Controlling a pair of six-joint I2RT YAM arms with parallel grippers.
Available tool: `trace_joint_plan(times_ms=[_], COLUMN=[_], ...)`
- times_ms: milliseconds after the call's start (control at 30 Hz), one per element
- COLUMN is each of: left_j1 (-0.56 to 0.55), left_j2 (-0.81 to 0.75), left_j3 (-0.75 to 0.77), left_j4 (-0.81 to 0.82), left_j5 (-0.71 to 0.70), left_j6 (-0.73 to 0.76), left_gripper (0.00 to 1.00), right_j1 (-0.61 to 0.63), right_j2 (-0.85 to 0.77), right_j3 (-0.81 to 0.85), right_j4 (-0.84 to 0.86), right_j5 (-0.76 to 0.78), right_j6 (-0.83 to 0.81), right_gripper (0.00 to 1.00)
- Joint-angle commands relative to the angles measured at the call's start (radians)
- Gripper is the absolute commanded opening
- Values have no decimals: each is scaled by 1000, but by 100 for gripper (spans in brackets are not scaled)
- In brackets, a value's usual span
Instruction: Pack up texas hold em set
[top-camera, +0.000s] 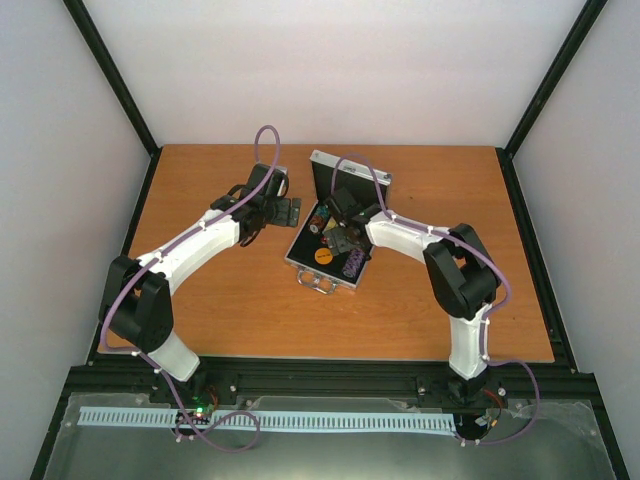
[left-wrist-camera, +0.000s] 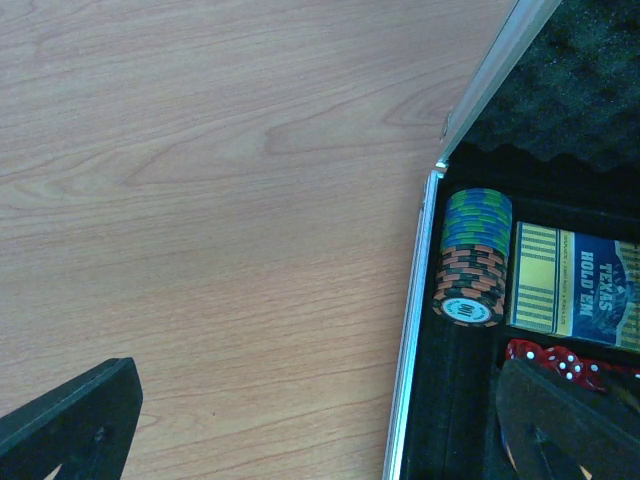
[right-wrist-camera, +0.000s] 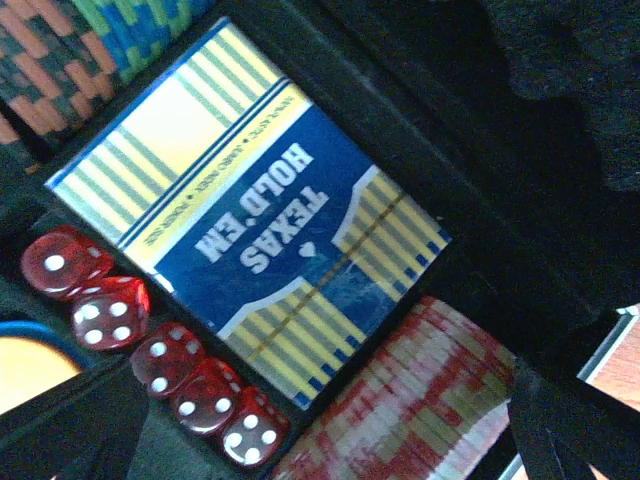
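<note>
Contents stowed: deck (right-wrist-camera: 250, 215), dice (right-wrist-camera: 150, 340) and chips (left-wrist-camera: 472, 255) lie in the open case (top-camera: 325, 272), mid-table. My right gripper (right-wrist-camera: 320, 430) above it and left gripper (left-wrist-camera: 315, 425) beside it gape empty. Next, I judge: shutting the lid (top-camera: 345, 180).

Orange disc (right-wrist-camera: 15, 375) cut by R-wrist frame edge; card deck (left-wrist-camera: 570, 285) cropped in L-wrist view.

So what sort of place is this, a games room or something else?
Most likely a robot test booth, not a games room: plain white walls and black frame posts box in one orange-brown wooden table, with two white jointed arms bolted to a black rail at its edge.
</note>
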Motion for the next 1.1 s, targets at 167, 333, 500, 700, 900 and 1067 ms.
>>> trace_joint_plan(times_ms=[167,333,500,700,900,1067], left_j1=[-3,-4,-3,-3,-3,-3], left_j2=[22,19,19,15,19,22], left_j3=[14,13,11,10,10,11], left_j4=[20,20,20,18,18,18], left_j5=[18,20,20,16,15,15], left_j6=[-6,-6,-6,-4,-6,-6], left_gripper=[100,100,100,100,100,100], right_j1=[4,12,22,27,29,29], right_j2=[36,15,31,92,121,107], right_j3=[30,44,67,90,84,69], right_j4=[44,47,39,22,-2,-6], right_j5=[50,32,25,21,46,69], right_j6=[6,-6,-16,-21,-19,-20], right_gripper=[100,100,100,100,100,100])
